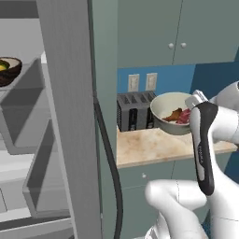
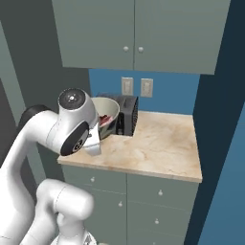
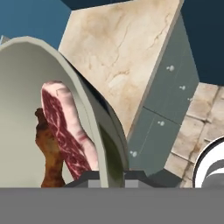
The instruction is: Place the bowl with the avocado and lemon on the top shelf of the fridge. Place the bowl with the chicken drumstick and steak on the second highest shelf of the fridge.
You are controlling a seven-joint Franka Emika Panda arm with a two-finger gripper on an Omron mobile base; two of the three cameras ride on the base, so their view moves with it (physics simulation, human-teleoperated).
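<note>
The pale grey-cream bowl [image 1: 168, 105] hangs tilted above the counter, in front of the toaster. My gripper [image 1: 190, 111] is shut on its right rim; in the hand view the rim [image 3: 94, 131] runs down between the fingertips [image 3: 83, 177]. Inside the bowl lie the red marbled steak [image 3: 65, 127] and the brown chicken drumstick [image 3: 50, 153]. From the right base view my arm covers most of this bowl [image 2: 109, 111]. Far left, inside the open fridge, the dark brown bowl [image 1: 10, 70] with the yellow lemon [image 1: 3, 67] and a dark avocado rests on the top shelf [image 1: 18, 89].
The open fridge door [image 1: 70, 116] stands edge-on between the fridge interior and the counter, its bins reaching left. A dark toaster [image 1: 134, 111] sits at the back of the marble counter [image 1: 154, 144]. Wall cabinets [image 2: 134, 33] hang above, drawers below.
</note>
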